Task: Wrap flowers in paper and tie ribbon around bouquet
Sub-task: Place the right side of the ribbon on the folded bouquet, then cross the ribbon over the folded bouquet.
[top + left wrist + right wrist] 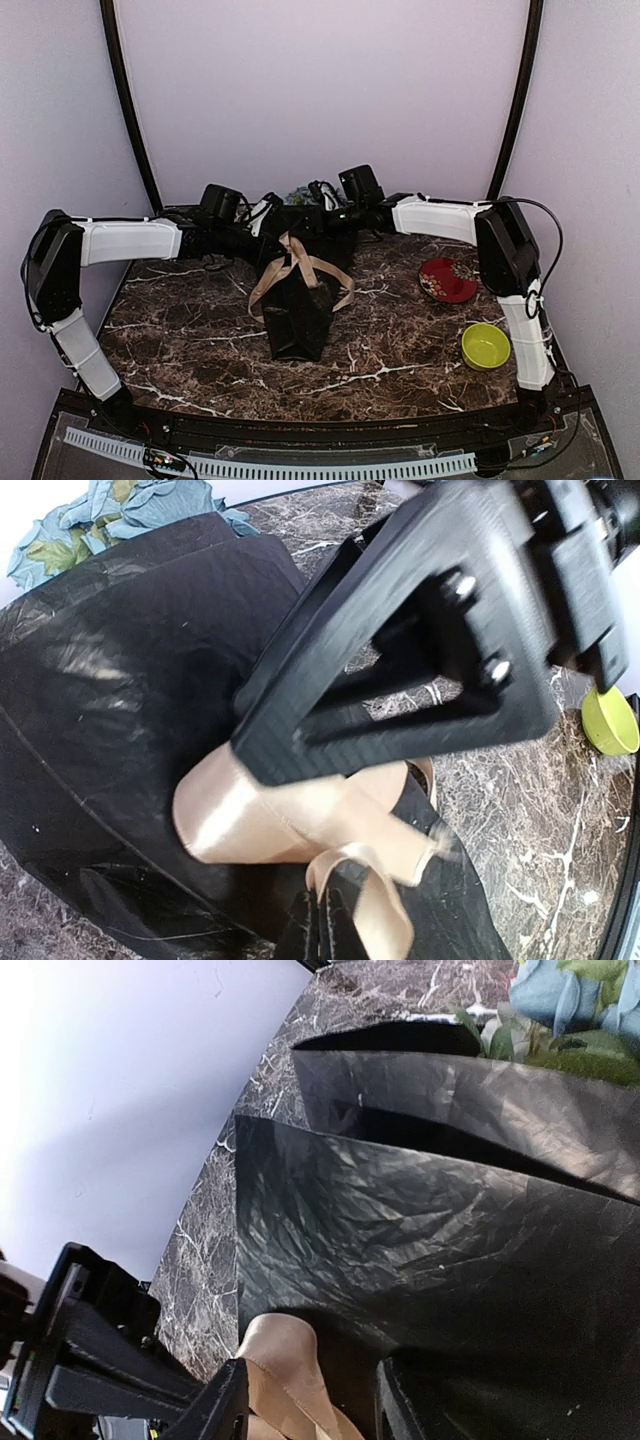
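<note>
I am viewing the bouquet (297, 310) lying at the middle of the table (180, 340) with its long axis running near to far. The flowers (570, 1000) are showing at the far end, and the paper (430, 1230) is wrapping the rest in overlapping black folds. The ribbon (260, 820) is crossing the wrap towards the far half, and its loops are trailing to the left and right on the near side. Both arms are meeting over that crossing, the left one from the left and the right one from the right, so neither is clearly nearer. The left gripper (320, 930) is holding its fingers pressed together; a ribbon strand is running into the tips, so I am judging it to be pinching the ribbon. The right gripper (308, 1392) is holding its fingers spread, with the ribbon band sitting in the gap, against the left-hand finger and apart from the other. The ribbon is therefore lying directly ahead of the right fingers, across the bouquet axis. I am treating the left gripper, just beside the right one, as the main obstruction. A red plate (447, 280) and a green bowl (486, 345) are standing well apart to the right, under the right arm.
</note>
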